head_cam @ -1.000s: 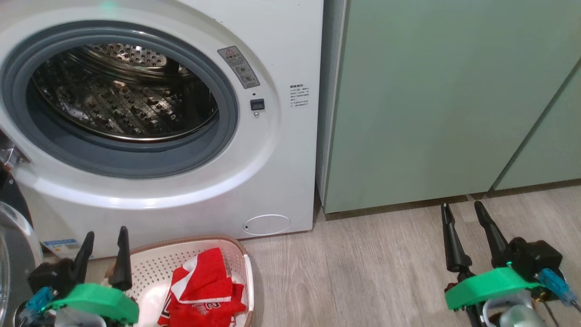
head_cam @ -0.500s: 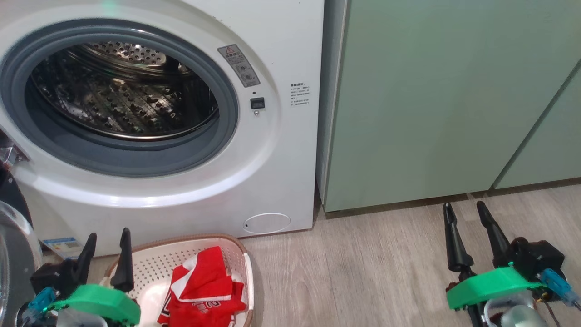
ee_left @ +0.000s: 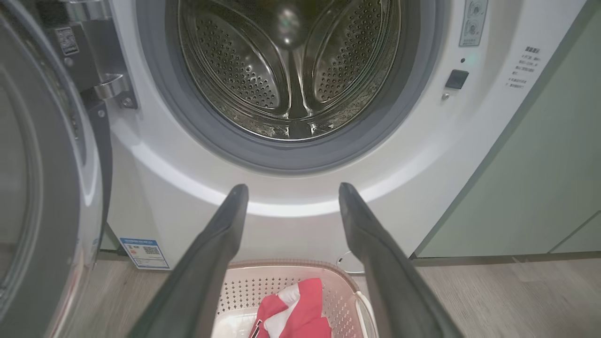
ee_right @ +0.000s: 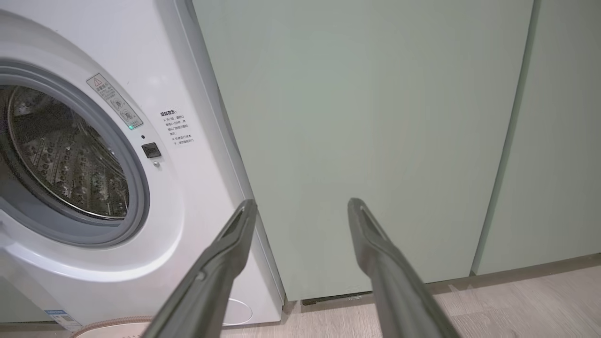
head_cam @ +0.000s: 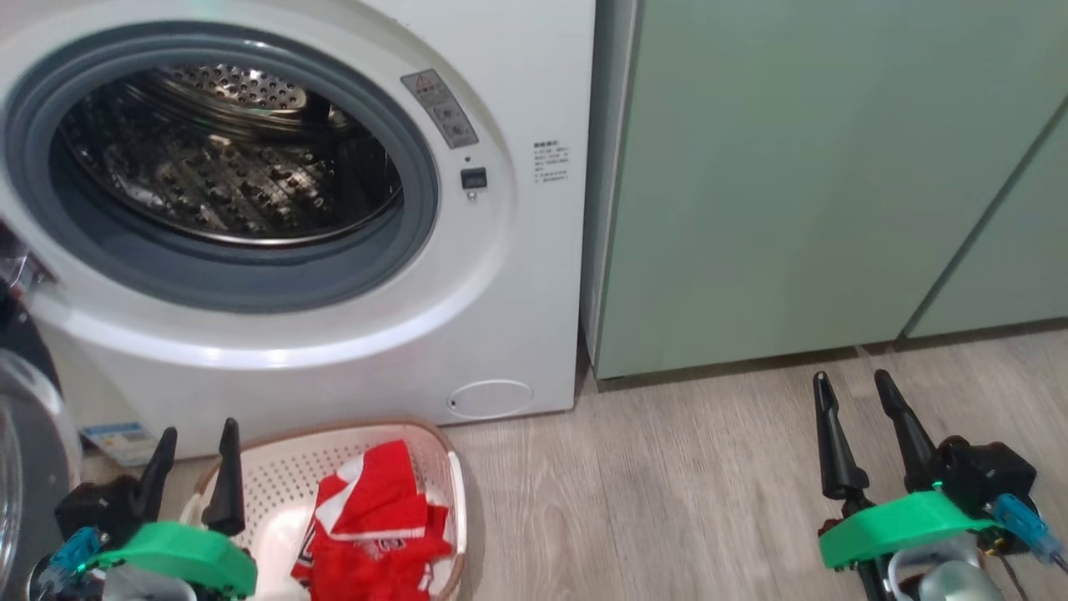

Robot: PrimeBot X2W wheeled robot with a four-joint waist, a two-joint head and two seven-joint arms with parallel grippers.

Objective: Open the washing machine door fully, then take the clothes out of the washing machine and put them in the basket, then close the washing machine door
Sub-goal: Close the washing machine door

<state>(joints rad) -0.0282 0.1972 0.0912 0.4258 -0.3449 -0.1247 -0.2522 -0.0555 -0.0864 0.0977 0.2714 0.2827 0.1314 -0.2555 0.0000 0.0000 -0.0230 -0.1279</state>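
Note:
The white washing machine [head_cam: 517,275] stands open, its steel drum [ee_left: 291,70] bare inside. Its door [ee_left: 42,188] is swung out to the left, and its black rim also shows at the head view's left edge [head_cam: 25,467]. On the floor below the opening sits the cream basket [head_cam: 275,476], holding the red clothes [head_cam: 375,526] with white trim. My left gripper [head_cam: 198,432] hovers open at the basket's left end, with nothing between its fingers [ee_left: 216,244]. Far to the right, over the floor, my right gripper [head_cam: 851,380] is open and holds nothing.
Pale green cabinets [head_cam: 793,184] stand right of the machine, directly ahead of the right gripper [ee_right: 303,203]. Wood-look floor [head_cam: 651,501] stretches between basket and right gripper. A blue label [ee_left: 143,252] and a small round flap [head_cam: 491,398] mark the machine's lower front.
The machine and basket have slid up slightly in the head picture, so I have backed away. Both grippers stay open and have moved back with me; the clothes lie still in the basket.

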